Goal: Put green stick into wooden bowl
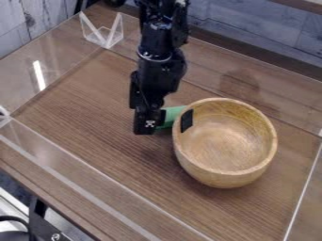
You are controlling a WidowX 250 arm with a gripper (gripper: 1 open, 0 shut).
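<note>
No readable text, label, brand or number anywhere in view. Gripper (164,121): small white marks on the near finger, too blurred to read as letters or digits. Bowl (227,143), just right of the gripper: one small black mark at the rim, shape only, not legible.

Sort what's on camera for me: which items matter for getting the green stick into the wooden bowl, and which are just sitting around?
Part of the job:
- green stick, on the table beside the bowl, mostly hidden by the gripper
- wooden bowl, nothing in it
- gripper, open, straddling the stick

Just lying about:
- clear folded plastic stand, far corner
- clear panel along the table's near edge
</note>
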